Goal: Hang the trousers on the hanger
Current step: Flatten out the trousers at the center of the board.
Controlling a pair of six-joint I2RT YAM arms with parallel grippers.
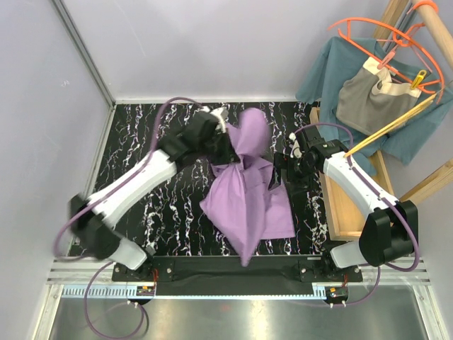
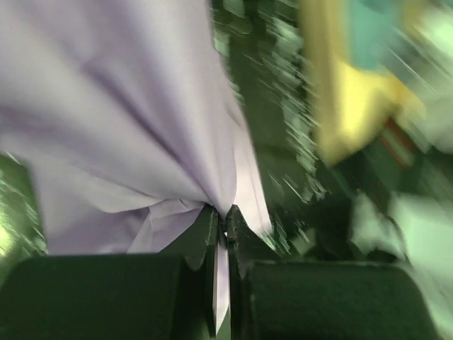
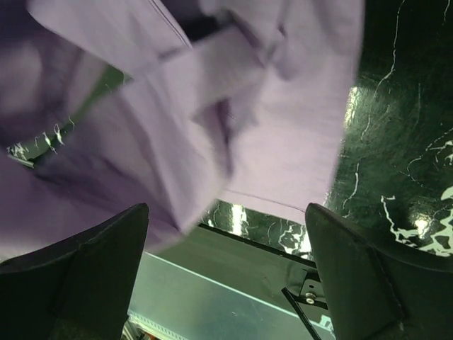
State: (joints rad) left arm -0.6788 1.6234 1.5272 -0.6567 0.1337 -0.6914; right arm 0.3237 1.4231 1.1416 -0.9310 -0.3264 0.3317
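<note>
Between the closed tips of the left claw [image 2: 225, 221], a fold of the trousers [image 1: 244, 202] is pinched and held up, the rest draping down onto the table [image 1: 141, 127]. The right claw [image 3: 226, 234] gapes wide and holds nothing, with cloth just ahead of it. The hanger [image 1: 389, 127] lies well beyond the right claw, untouched. By my reading, the hanging itself is not yet begun.

One pair of lilac cloth trousers [image 1: 248, 205], one thin yellow plastic hanger [image 1: 389, 129], apparently two orange plastic hangers [image 1: 354, 23], one teal shirt [image 1: 333, 71], one small grey garment [image 1: 368, 103].
</note>
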